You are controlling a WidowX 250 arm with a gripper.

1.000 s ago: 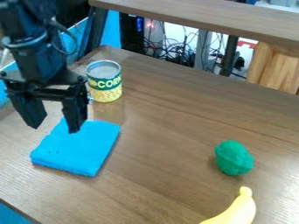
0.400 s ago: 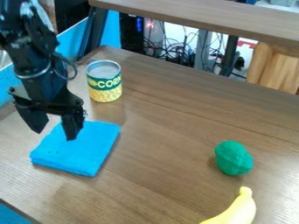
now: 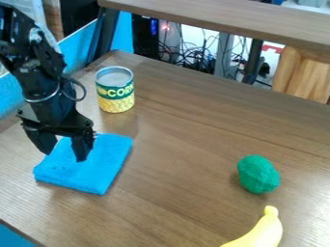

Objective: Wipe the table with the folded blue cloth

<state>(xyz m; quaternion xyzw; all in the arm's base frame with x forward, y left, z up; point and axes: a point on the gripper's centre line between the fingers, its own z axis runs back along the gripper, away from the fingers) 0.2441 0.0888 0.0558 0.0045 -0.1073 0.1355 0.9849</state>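
Yellow banana at near side of table; beyond, green ball, lumpy; farther left, under black gripper, blue cloth; seems to be at approach step, jaws apart and empty; calls for careful lowering, then closing on layers; looks soft, folded into thick flat pad, faintly speckled; cannot tell whether touched by tips; behind, upright tin can, apart from both.
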